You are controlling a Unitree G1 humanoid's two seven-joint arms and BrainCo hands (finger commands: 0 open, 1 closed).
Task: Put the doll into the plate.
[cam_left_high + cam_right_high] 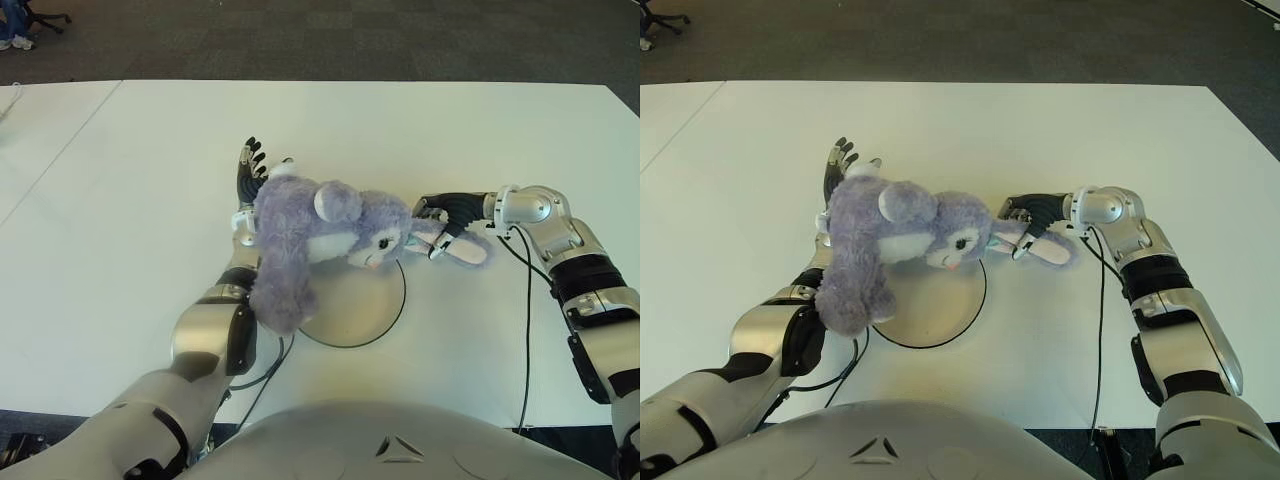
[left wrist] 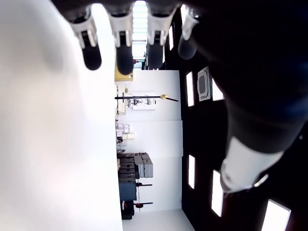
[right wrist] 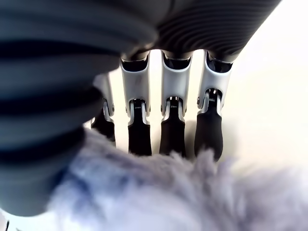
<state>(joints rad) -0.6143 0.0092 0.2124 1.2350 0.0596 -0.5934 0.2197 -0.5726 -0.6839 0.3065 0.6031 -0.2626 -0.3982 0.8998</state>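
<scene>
While the fluffy lavender doll [image 1: 300, 235] drapes across the left hand [image 1: 250, 180] and forearm, its head hangs over the far rim of the plate [image 1: 352, 318], a flat round cream disc with a thin dark edge lying on the smooth white table [image 1: 150, 160]. Doll fur is shaggy plush, with a white muzzle and belly patch, one rounded paw up top and one long floppy ear [image 1: 462, 248] stretched toward the robot's right. Left hand is on edge, palm facing right, against the doll's body, its black fingers [image 1: 252, 155] sticking out straight past the plush on the far side; in the left wrist view those fingers [image 2: 120, 53] extend uncurled, gripping nothing, so the doll simply rests against the hand. Right hand [image 1: 445, 222] is at the doll's long ear, just right of the plate; its ribbed black palm and silver-and-black fingers [image 3: 173, 130] are bent down onto the fur, fingertips pressing into the plush. Whether they fully pinch the ear I cannot tell. Doll's lower body hangs down over the left forearm, beside the plate's left edge, not inside it. A thin black cable [image 1: 527, 330] runs along the right arm.
</scene>
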